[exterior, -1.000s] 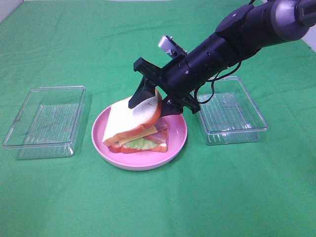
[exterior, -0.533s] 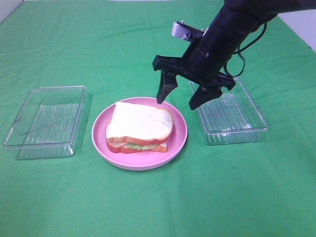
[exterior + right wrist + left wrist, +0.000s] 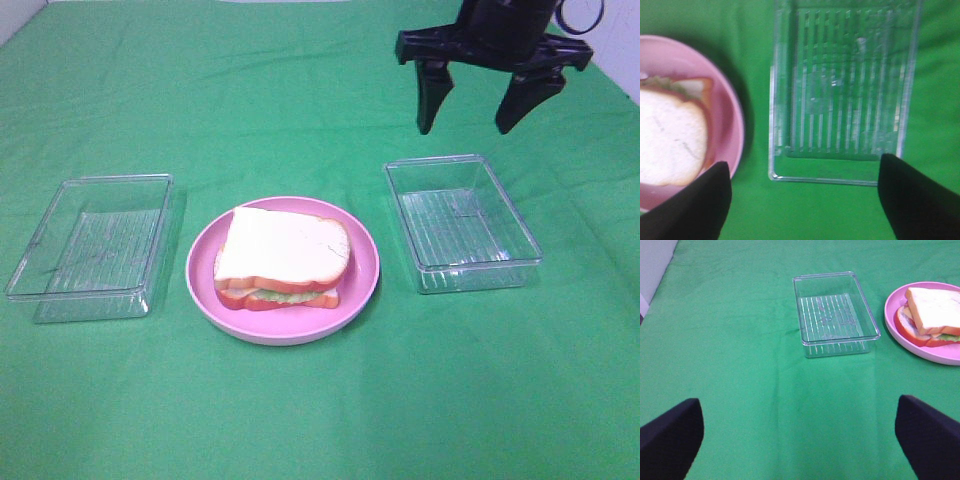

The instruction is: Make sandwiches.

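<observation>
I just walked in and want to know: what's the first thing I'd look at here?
Most likely the sandwich, white bread on top with red crust and green lettuce peeking out, lying on a round pink plate in the middle of the green cloth. A clear plastic tray sits to its left and another to its right. Above the far right edge hangs the black right gripper, open and holding nothing.

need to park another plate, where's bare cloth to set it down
Bare green cloth runs along the whole near edge in front of the pink plate and both clear trays; the far left is open too. The middle row is crowded, and the right gripper hangs open at the far right.
</observation>
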`<action>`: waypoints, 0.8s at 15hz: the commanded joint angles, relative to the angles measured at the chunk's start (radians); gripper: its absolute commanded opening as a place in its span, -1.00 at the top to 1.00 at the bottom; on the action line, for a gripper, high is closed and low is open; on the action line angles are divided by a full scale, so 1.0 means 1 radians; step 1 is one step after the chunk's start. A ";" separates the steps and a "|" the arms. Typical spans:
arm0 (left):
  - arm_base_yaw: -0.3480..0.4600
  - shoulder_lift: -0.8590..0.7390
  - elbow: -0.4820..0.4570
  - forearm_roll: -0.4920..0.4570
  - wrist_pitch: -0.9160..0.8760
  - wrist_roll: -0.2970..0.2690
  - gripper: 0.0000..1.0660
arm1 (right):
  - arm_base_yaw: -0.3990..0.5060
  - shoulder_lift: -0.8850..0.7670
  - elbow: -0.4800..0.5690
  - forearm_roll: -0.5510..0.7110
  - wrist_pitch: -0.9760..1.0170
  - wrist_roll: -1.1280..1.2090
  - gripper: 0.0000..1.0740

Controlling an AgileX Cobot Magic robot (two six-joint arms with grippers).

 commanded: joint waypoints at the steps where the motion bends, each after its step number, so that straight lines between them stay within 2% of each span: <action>1: -0.005 -0.011 0.002 -0.001 -0.014 -0.004 -0.83 | -0.122 -0.004 -0.004 -0.009 0.127 -0.062 -0.45; 4: -0.005 -0.011 0.002 -0.001 -0.014 -0.004 -0.83 | -0.216 -0.017 0.000 0.000 0.127 -0.097 -0.43; 6: -0.005 -0.011 0.002 -0.001 -0.014 -0.004 -0.83 | -0.226 -0.081 0.073 0.005 0.127 -0.116 -0.43; 8: -0.005 -0.011 0.002 -0.001 -0.014 -0.004 -0.83 | -0.226 -0.204 0.239 0.000 0.127 -0.119 -0.43; 9: -0.005 -0.011 0.002 -0.001 -0.014 -0.004 -0.83 | -0.224 -0.392 0.458 0.016 0.127 -0.108 -0.43; 10: -0.005 -0.011 0.002 -0.001 -0.014 -0.004 -0.83 | -0.223 -0.435 0.501 0.020 0.125 -0.108 -0.43; 12: -0.005 -0.011 0.002 -0.001 -0.014 -0.004 -0.83 | -0.223 -0.656 0.702 0.020 0.073 -0.103 -0.43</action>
